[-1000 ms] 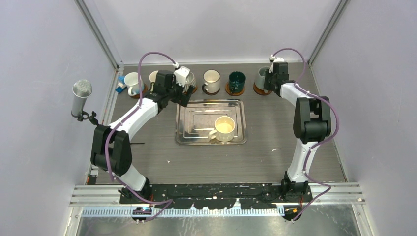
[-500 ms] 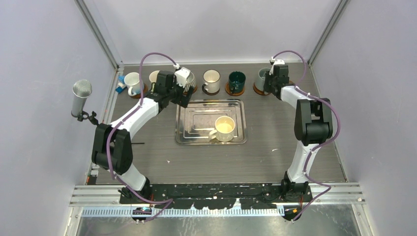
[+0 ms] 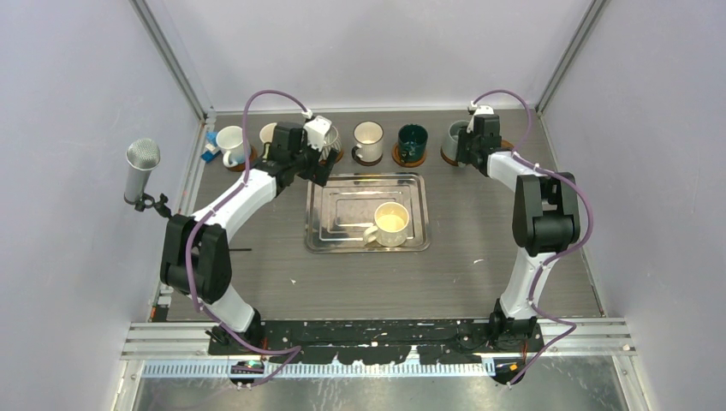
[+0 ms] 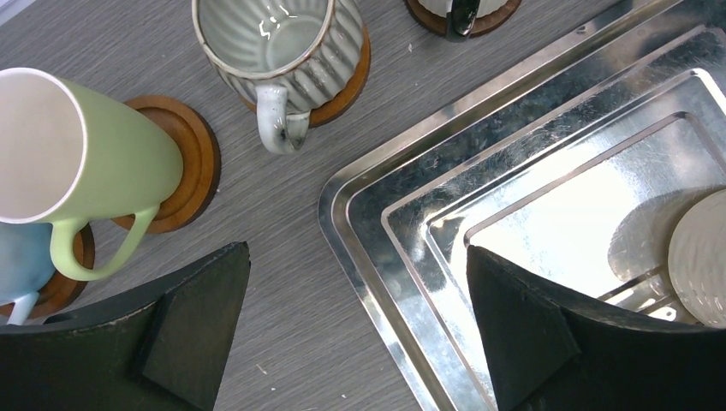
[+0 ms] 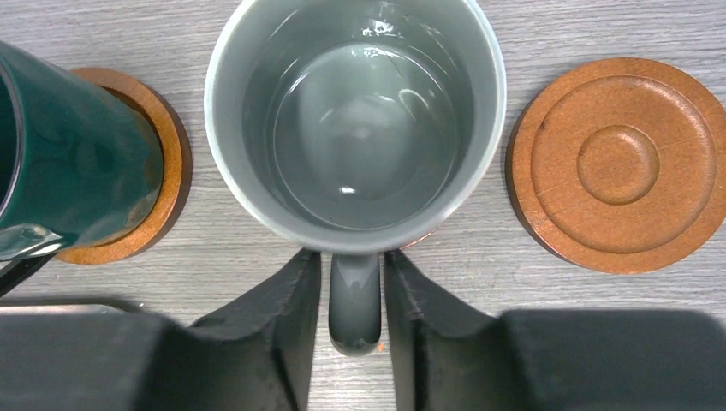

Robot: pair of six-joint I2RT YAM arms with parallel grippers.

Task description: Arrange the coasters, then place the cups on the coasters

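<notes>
A grey cup (image 5: 355,111) stands upright on a coaster between a dark teal cup (image 5: 68,145) on its coaster (image 5: 167,163) and an empty orange-brown coaster (image 5: 621,163). My right gripper (image 5: 354,278) straddles the grey cup's handle (image 5: 354,300), open a little, with a thin gap on each side. My left gripper (image 4: 360,330) hangs wide open over the steel tray's rim (image 4: 368,248), holding nothing. Ahead of it are a ribbed grey cup (image 4: 278,43), a green cup (image 4: 77,150) and a blue cup (image 4: 21,257), each on a coaster. A cream cup (image 3: 392,223) stands in the tray (image 3: 342,214).
A white cup (image 3: 369,137) on a coaster stands in the back row between the ribbed and teal cups. The blue cup (image 3: 229,141) is at the far left. A microphone (image 3: 141,167) stands off the table's left edge. Walls close in the back and sides.
The right gripper's fingers have parted slightly off the grey cup's handle, and the cup now rests on a coaster. The left arm has not moved.
</notes>
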